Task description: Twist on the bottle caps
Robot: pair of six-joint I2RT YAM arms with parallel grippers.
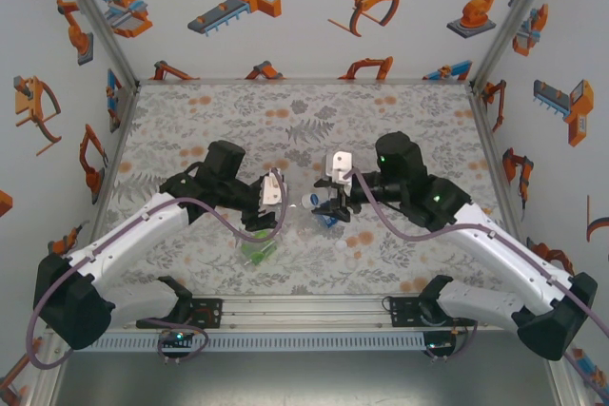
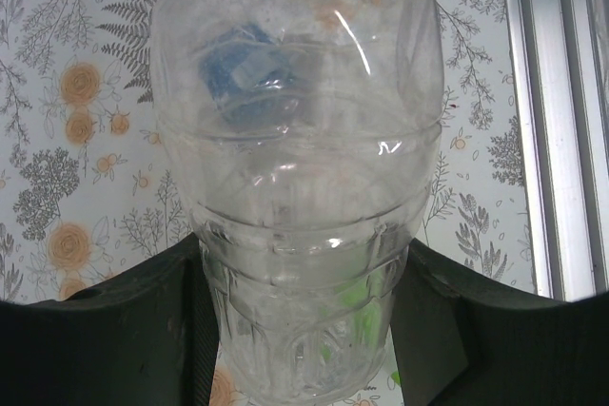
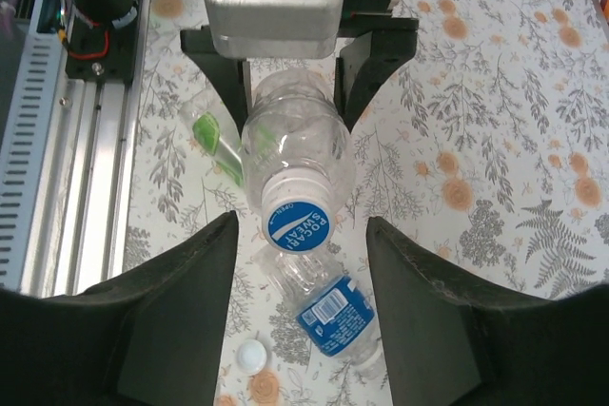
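Note:
My left gripper (image 2: 304, 246) is shut on the base of a plain clear bottle (image 2: 295, 121), which it holds level above the table. The bottle's neck carries a whitish cap with a blue printed top (image 3: 296, 225) and points at my right gripper (image 3: 302, 225). That gripper is open, its fingers on either side of the cap and apart from it. Below them a blue-label bottle (image 3: 335, 313) lies on its side, with a loose white cap (image 3: 251, 356) beside it. A green-label bottle (image 3: 211, 135) lies nearer the left arm. From above, the two grippers (image 1: 269, 208) (image 1: 328, 204) face each other at mid-table.
The floral tabletop (image 1: 314, 111) is bounded by an aluminium rail (image 1: 304, 309) at the near edge and by patterned walls on the other sides. The green-label bottle (image 1: 257, 250) rests just under the left gripper.

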